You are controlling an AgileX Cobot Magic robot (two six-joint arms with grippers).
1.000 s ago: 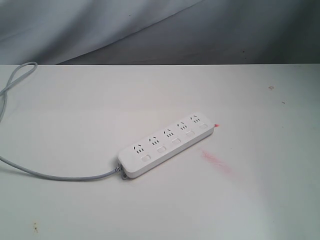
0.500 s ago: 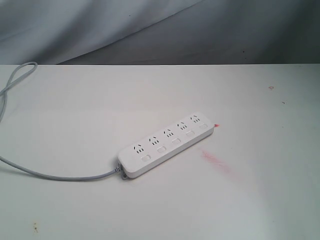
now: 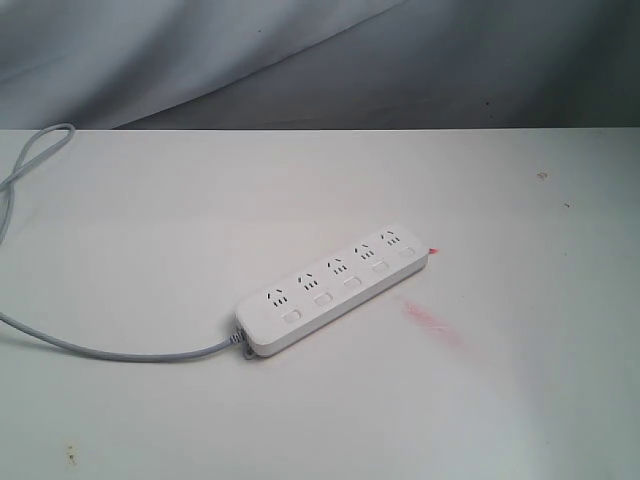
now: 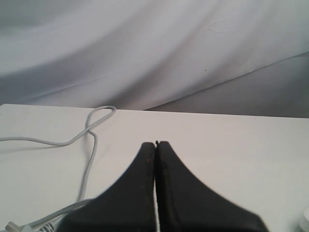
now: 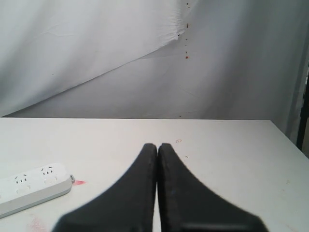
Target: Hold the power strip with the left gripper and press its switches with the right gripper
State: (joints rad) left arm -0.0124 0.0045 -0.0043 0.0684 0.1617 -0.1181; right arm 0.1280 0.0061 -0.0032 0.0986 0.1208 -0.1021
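Pressed together and holding nothing, my black narrow-jawed left hand is hovering over the white tabletop. My black right hand is doing likewise, its fingers meeting. Neither is showing in the exterior view. Further out, the long white plastic power strip is lying slantwise near mid-tabletop, untouched, its grey cord trailing off toward my left. I am judging two risks: the light bar sliding or swivelling if my right hand is pressing a switch before my left is clamping it, and my left hand snagging the cord while reaching in.
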